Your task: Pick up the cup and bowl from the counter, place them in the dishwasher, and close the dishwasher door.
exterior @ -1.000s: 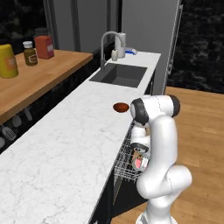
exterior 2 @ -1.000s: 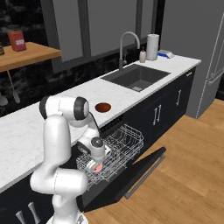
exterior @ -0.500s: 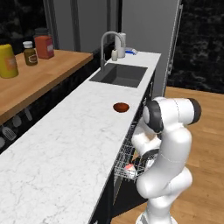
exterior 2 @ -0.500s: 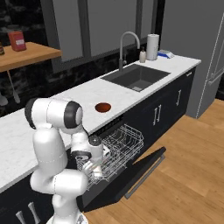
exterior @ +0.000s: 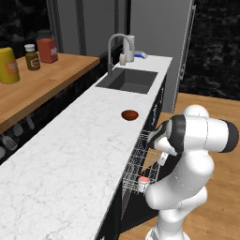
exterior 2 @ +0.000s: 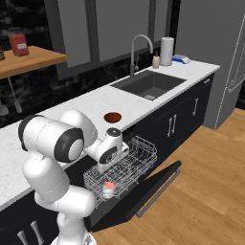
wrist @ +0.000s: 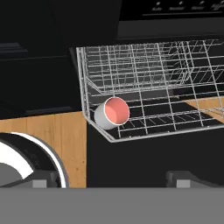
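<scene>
The cup (wrist: 112, 113) is seen standing upright in a corner of the pulled-out rack (wrist: 148, 83), apart from the gripper (wrist: 111, 179) | gripper spread wide, nothing held | bowl (exterior: 130, 115) left on the counter (exterior: 70, 159) | fingertips cut off at the frame edge

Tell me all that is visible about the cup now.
The cup is small and short, with a pale whitish outside and a pinkish-red inside. It sits in a corner of the silver wire rack pulled out of the dishwasher, upright, its mouth facing up. It rests on the wires; nothing grips it.
</scene>
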Controlling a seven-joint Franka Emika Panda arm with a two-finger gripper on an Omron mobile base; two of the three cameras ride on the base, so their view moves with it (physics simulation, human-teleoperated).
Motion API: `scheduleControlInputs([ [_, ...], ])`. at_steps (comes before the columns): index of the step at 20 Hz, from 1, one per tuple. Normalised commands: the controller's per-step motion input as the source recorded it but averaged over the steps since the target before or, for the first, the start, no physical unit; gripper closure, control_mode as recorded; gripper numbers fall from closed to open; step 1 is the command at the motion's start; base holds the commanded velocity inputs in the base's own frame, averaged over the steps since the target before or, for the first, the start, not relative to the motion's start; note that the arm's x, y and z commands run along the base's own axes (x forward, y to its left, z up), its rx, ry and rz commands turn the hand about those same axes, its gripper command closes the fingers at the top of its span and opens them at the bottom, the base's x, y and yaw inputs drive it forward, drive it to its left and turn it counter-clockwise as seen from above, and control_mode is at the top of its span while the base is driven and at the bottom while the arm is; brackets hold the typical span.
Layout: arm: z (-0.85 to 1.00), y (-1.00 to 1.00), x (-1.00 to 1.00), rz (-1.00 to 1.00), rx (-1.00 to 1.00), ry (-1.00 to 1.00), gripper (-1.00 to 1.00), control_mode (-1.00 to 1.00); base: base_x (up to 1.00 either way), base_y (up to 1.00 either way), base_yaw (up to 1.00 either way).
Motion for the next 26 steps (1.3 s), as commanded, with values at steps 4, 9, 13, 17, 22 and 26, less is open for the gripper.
scheduleControlInputs([
  [4, 0.77, -0.48, 0.91, 0.06, 0.00, 0.32, -1.00, -1.00, 0.00, 0.00, 0.00],
  [9, 0.94, -0.53, 0.22, 0.01, 0.06, 0.20, -1.00, -1.00, 0.00, 0.00, 0.00],
  [13, 0.85, -0.05, 0.00, 0.00, 0.00, 0.04, -1.00, -1.00, 0.00, 0.00, 0.00],
  [17, 0.28, 0.51, -0.01, -0.17, -0.18, -0.05, -1.00, -1.00, 0.00, 0.00, 0.00],
  [22, 0.08, 0.08, 0.27, -0.53, -0.23, 0.00, -1.00, -1.00, 0.00, 0.00, 0.00],
  [26, 0.29, 0.00, 0.42, -0.73, -0.10, 0.00, -1.00, -1.00, 0.00, 0.00, 0.00],
])
